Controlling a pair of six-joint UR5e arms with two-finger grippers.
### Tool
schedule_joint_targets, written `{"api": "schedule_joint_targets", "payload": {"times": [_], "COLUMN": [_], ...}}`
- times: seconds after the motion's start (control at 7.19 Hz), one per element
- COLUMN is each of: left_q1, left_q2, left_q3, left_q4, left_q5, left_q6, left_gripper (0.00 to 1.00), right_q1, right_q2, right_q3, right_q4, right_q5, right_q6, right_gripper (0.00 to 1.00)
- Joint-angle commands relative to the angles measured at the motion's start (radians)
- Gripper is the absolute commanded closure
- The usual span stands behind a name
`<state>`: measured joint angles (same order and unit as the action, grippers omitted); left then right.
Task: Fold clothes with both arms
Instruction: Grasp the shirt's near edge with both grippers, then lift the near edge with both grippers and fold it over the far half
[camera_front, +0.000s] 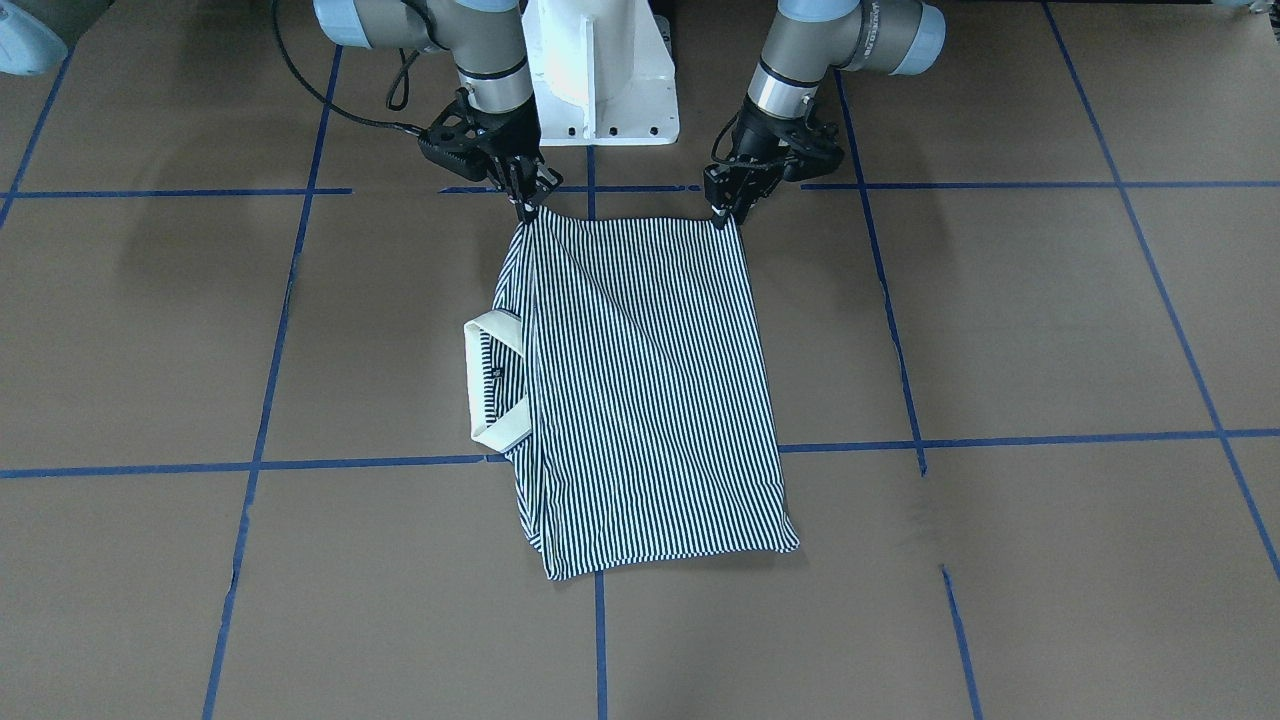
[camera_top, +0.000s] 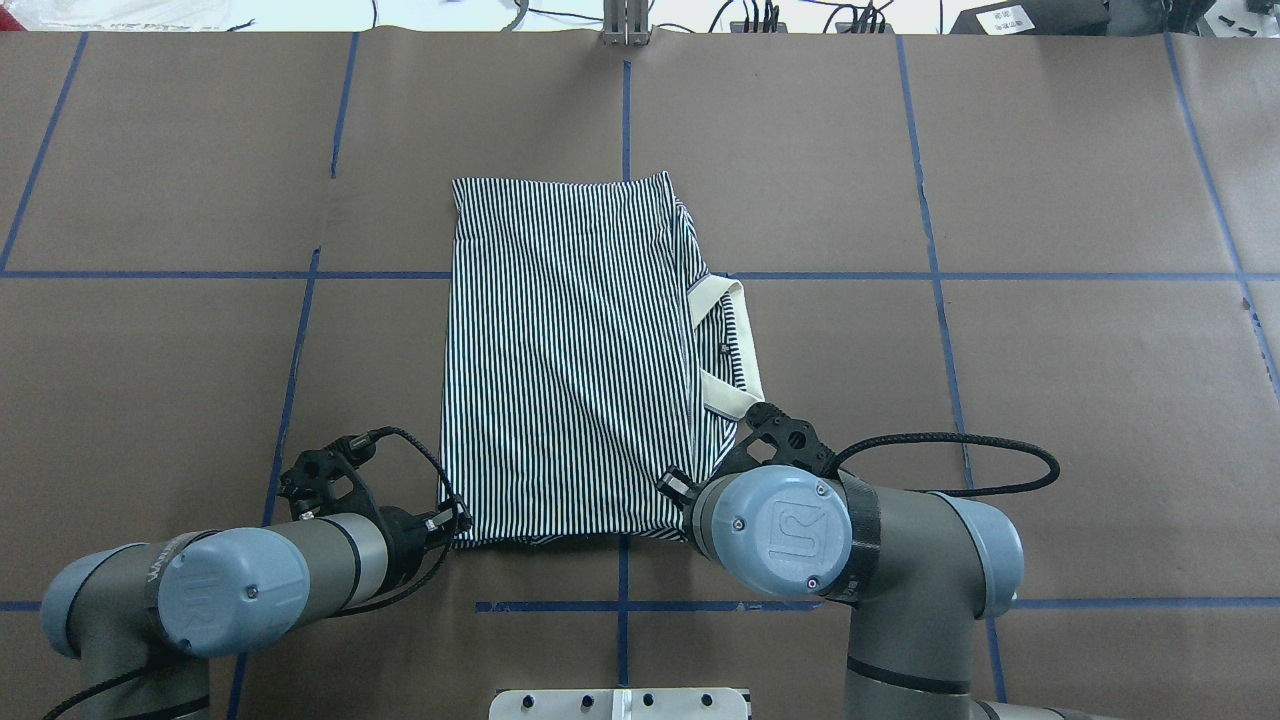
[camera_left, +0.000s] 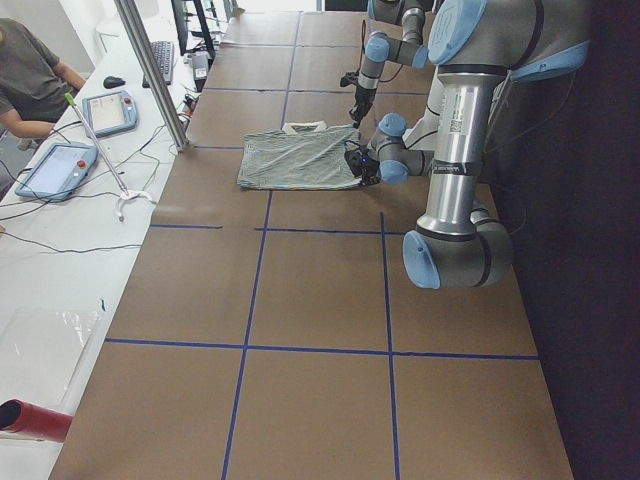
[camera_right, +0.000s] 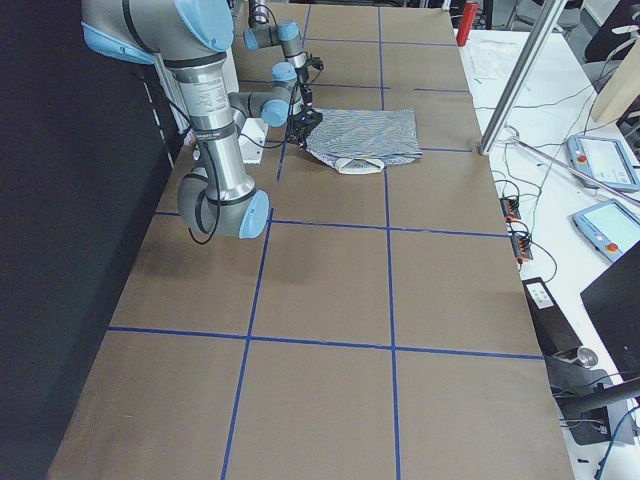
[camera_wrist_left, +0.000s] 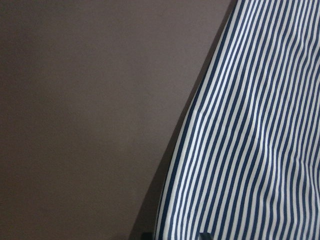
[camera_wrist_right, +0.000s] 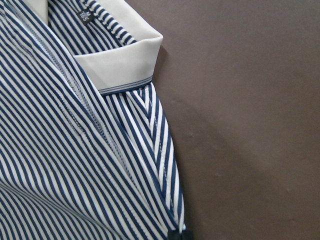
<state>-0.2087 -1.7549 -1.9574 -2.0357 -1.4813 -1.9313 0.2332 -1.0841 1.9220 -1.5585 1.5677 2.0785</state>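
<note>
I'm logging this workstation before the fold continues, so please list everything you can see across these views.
polo shirt: one, navy-and-white stripes, mid-table, cream collar toward the robot's right
table: one, brown with a blue tape grid, under everything
pedestal base: one, white, between the arms
touchscreen pendants: two, blue-edged, on the side bench
post: one, silver, at the table's bench side
person: one, grey top, at the bench
arms: two, grey with light blue caps; left arm, right arm
grippers: two, black; left gripper and right gripper, each at a shirt corner nearest the robot, the right shut, the left still closing
</note>
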Motion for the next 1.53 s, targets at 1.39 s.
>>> {"api": "schedule_joint_targets", "payload": {"times": [1.39], "left_q1": [0.051], "left_q2": [-0.09], "left_q3": [-0.347], "left_q4": [0.326], "left_q5": [-0.123], "left_q6": [-0.068], "left_gripper": [1.0], "right_q1": [-0.05], "right_q2": [-0.053], "right_q3": [0.347], "right_q4": [-0.234], "right_q5": [-0.055], "right_q6": [0.065], "right_gripper": [1.0]}}
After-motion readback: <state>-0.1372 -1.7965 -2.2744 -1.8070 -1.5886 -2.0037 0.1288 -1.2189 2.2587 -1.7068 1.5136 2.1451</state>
